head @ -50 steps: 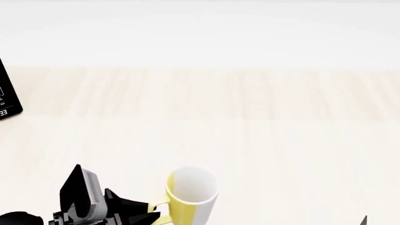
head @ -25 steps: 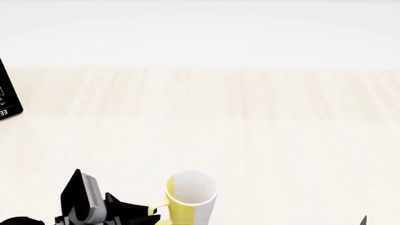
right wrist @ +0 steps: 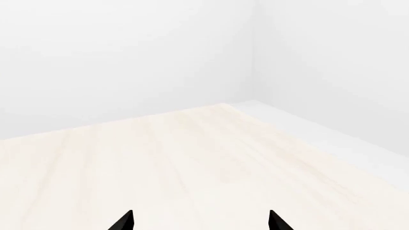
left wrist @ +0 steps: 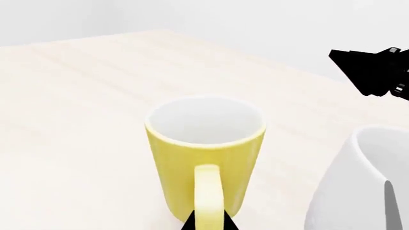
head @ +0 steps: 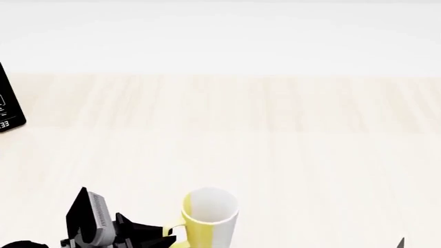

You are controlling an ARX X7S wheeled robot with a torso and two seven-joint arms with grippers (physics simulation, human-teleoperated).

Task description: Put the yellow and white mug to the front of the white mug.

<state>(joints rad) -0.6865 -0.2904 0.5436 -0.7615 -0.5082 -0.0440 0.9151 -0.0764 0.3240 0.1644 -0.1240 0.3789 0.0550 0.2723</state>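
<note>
The yellow and white mug (head: 210, 216) stands upright on the light wood table (head: 289, 150) at the near edge of the head view. My left gripper (head: 165, 235) is shut on its yellow loop handle; in the left wrist view the two black tips of the gripper (left wrist: 208, 224) press both sides of the handle, with the mug (left wrist: 204, 153) just beyond. The white mug (left wrist: 361, 187) shows only in the left wrist view, close beside the yellow one, and is out of the head view. My right gripper (right wrist: 200, 221) is open and empty over bare table.
A black device with white figures (head: 8, 103) sits at the table's left edge. A black part of the right arm (left wrist: 374, 72) shows beyond the mugs in the left wrist view. The table's far edge meets a plain white wall.
The yellow and white mug has come down a little and straightened upright, with my left gripper moving down with it. The right gripper has not moved.
</note>
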